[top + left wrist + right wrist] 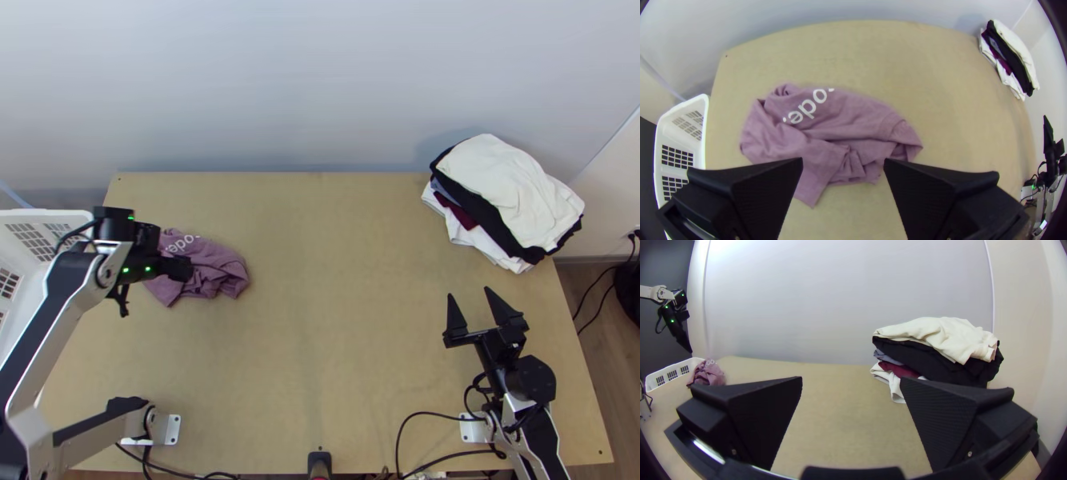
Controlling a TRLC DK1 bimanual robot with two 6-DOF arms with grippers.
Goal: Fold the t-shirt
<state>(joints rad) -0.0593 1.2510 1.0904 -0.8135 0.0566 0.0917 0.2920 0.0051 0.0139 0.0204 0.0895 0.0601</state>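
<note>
T-shirt [853, 115], mauve and bunched, lies on the left part of the tabletop [336, 320], beneath my left gripper [843, 160]. I have that gripper's fingers wide apart, raised above the cloth, with nothing between them. The shirt looks light, soft and limp to me, a thin knit that should give wherever I press and not hold a shape. It is unlikely to be slippery or fragile, but a deep pinch could catch several layers at once. I'd first take the flat corner [810, 193] that pokes out on the near side, close to its edge, then the right end, where the cloth is rolled over; lifting and spreading should come before any fold. I can't make out which part is the collar. Beyond the shirt's left side stands a white basket [38, 214]. My right gripper [470, 293], open and empty, is well apart at the right, nearer than the stacked clothes [504, 188] at the far right corner.
</note>
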